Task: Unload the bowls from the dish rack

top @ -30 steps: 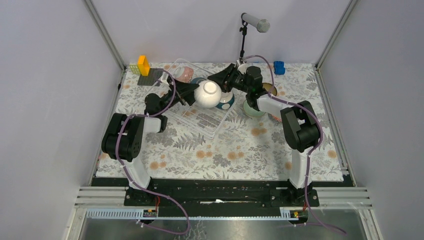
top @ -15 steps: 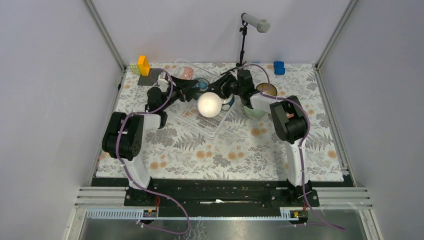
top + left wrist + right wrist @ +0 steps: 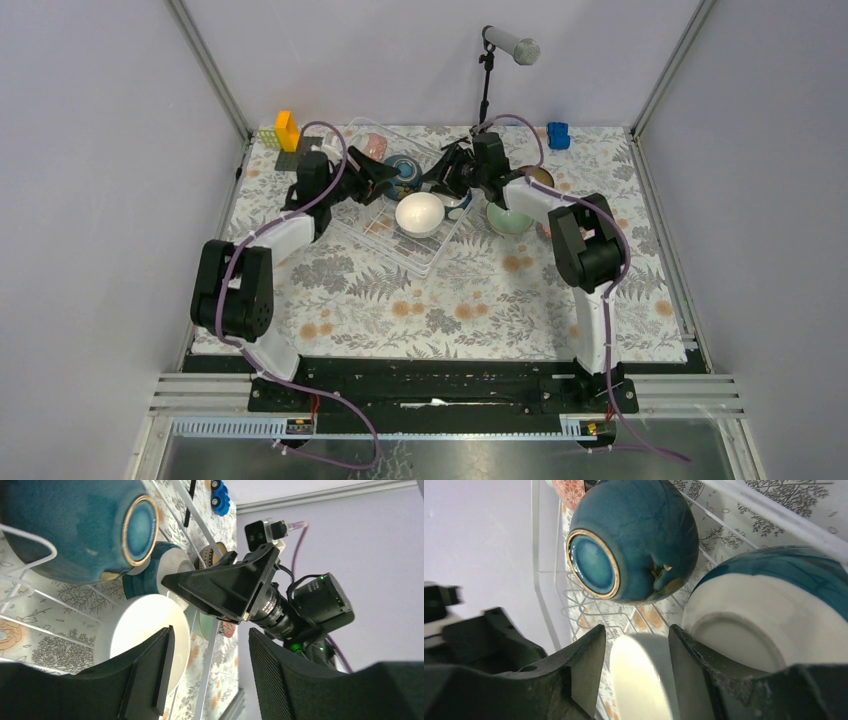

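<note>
The white bowl is totally plain, no pattern. The dark teal bowl has a gold ring round a brighter blue foot. The blue-white bowl is a teal band plus white base. The pink bowl has a reddish print. The table cloth is all grey ferns and orange flowers.
</note>
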Robot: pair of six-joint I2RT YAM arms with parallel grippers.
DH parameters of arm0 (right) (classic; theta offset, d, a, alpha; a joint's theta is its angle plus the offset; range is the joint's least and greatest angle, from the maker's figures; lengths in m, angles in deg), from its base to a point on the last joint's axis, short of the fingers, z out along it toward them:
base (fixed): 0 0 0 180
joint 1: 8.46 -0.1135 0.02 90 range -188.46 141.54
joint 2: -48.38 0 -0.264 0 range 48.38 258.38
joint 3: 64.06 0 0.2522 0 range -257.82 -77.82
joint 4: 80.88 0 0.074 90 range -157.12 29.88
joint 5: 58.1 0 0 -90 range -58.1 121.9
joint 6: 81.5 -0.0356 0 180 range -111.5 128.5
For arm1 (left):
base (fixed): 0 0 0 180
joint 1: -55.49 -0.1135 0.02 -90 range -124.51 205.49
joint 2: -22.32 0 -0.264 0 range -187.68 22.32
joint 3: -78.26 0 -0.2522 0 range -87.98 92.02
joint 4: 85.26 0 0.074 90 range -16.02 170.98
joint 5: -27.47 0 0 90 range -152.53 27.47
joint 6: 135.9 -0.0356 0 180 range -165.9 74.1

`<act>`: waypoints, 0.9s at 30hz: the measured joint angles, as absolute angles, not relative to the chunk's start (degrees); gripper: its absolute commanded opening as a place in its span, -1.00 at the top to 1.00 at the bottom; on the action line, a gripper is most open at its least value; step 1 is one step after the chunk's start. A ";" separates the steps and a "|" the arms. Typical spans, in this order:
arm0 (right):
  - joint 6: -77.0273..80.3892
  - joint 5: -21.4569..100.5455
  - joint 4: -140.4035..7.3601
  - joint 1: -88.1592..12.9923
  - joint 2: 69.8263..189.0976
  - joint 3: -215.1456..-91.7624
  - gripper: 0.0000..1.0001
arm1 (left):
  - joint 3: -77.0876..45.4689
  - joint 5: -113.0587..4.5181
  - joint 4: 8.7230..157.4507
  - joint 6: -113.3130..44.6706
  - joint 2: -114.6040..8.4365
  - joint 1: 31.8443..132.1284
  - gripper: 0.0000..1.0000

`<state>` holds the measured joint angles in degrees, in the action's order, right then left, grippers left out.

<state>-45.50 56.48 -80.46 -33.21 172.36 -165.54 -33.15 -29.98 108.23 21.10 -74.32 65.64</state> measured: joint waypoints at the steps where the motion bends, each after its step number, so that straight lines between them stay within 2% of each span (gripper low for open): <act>1: -43.25 56.18 -78.47 -33.21 171.56 -165.74 -0.16 | -31.71 -30.78 104.25 18.11 -73.05 65.86 -0.26; 8: -30.14 53.77 -67.11 -33.23 165.74 -167.53 -0.17 | -17.68 -43.53 77.65 -4.10 -68.33 72.70 -0.26; 13: -23.01 50.51 -59.19 -33.91 163.77 -169.89 -0.16 | -15.99 -49.87 67.71 -11.40 -68.37 76.44 -0.24; 27: -14.25 40.46 -42.87 -40.03 163.34 -173.63 0.12 | -16.01 -60.90 58.77 -17.34 -68.37 80.48 -0.23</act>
<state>-14.25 40.46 -42.87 -40.03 163.34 -173.63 -16.01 -60.90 58.77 -17.34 -68.37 80.48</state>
